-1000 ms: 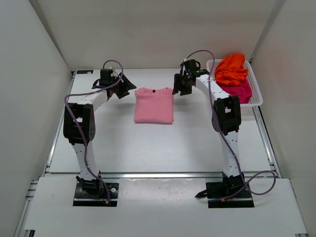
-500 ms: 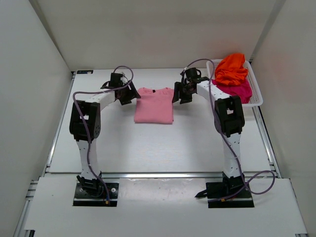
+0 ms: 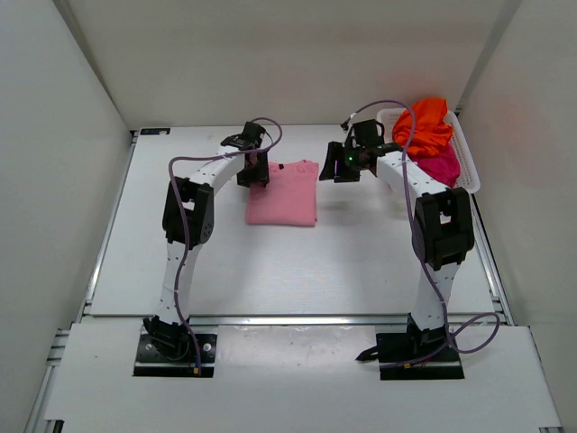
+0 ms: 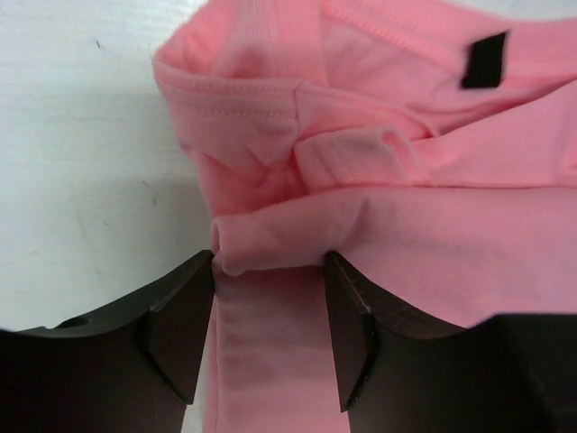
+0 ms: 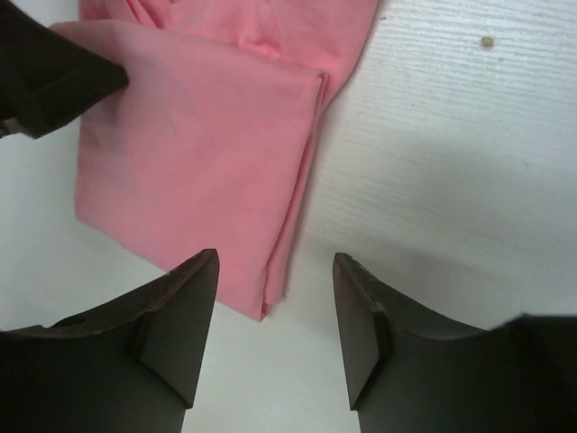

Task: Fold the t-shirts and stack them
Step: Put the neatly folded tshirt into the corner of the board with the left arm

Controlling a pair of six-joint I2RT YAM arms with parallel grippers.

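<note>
You have a plain light pink t-shirt, an orange t-shirt, a magenta t-shirt, a white desk and black fingers.

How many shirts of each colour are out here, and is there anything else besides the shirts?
light pink t-shirt: 1
orange t-shirt: 1
magenta t-shirt: 1
white basket: 1
Total: 4 things, 3 of them shirts
</note>
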